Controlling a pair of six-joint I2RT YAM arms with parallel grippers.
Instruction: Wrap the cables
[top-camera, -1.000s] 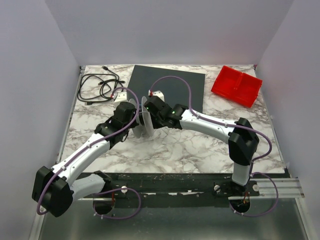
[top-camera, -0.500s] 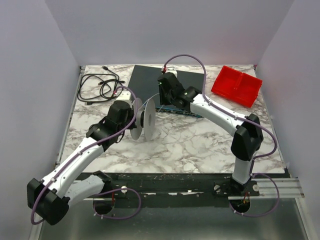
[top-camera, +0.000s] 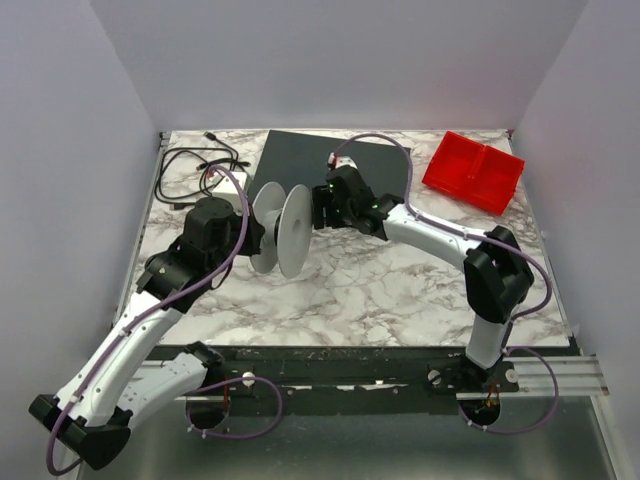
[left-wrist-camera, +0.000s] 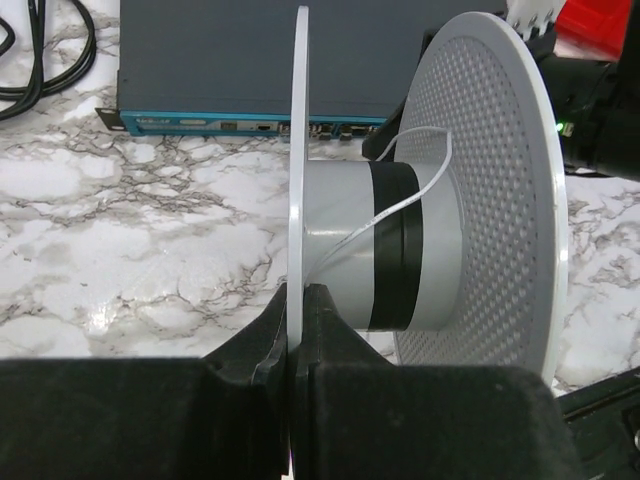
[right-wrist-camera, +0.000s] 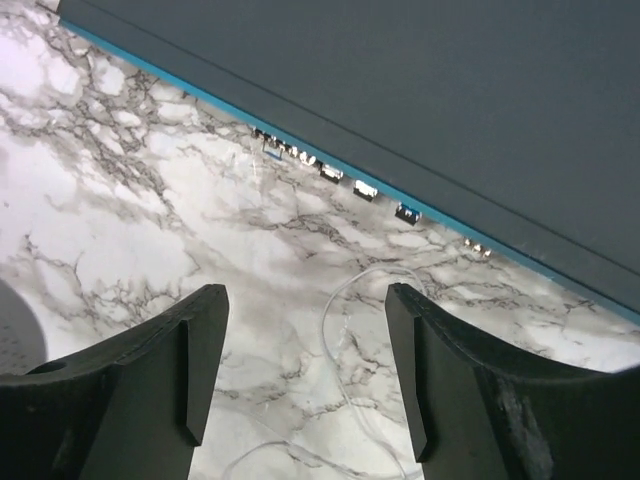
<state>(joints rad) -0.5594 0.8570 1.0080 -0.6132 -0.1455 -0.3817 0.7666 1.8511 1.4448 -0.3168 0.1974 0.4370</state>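
A white spool (top-camera: 281, 228) is held upright over the marble, and my left gripper (top-camera: 250, 236) is shut on the rim of its near flange (left-wrist-camera: 300, 170). The left wrist view shows the grey hub (left-wrist-camera: 340, 235) with a black band, the perforated far flange (left-wrist-camera: 495, 200), and the thin white cable (left-wrist-camera: 405, 198) arcing across the hub. My right gripper (top-camera: 317, 207) hovers just right of the spool, open, with nothing between its fingers (right-wrist-camera: 205, 350). Under the right gripper (right-wrist-camera: 305, 365), loose loops of the cable (right-wrist-camera: 335, 320) lie on the marble.
A dark flat box with a teal front edge and ports (top-camera: 335, 172) (right-wrist-camera: 400, 90) lies behind the spool. A coiled black cord (top-camera: 195, 172) sits at the back left and a red tray (top-camera: 473, 171) at the back right. White walls close in the table.
My right gripper has opened, letting go of the cable, and shifted sideways beside the spool. My left arm lifted the spool and turned it.
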